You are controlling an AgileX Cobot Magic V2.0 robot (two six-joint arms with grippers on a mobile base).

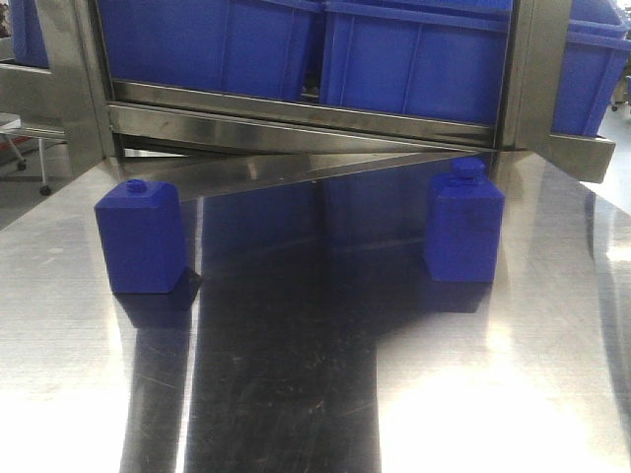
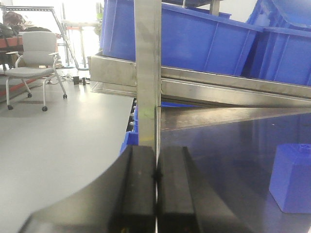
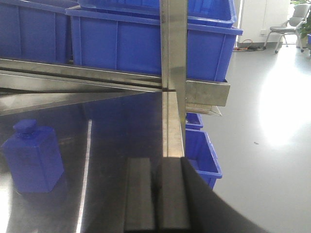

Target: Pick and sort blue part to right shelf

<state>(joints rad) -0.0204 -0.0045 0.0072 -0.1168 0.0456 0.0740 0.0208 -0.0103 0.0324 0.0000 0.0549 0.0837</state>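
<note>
Approach step: left fingers (image 2: 141, 189) and right fingers (image 3: 141, 194) are clenched, empty; next, open toward the blue part (image 1: 463, 232), seemingly chunkier-capped, centre-right.

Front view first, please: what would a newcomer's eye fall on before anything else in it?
Two blue bottle-shaped blocks stand upright and well apart on the shiny steel table: the blue part with its chunky cap on the right, and the flat-knobbed block on the left. Behind them, big blue bins fill the steel shelf.
</note>
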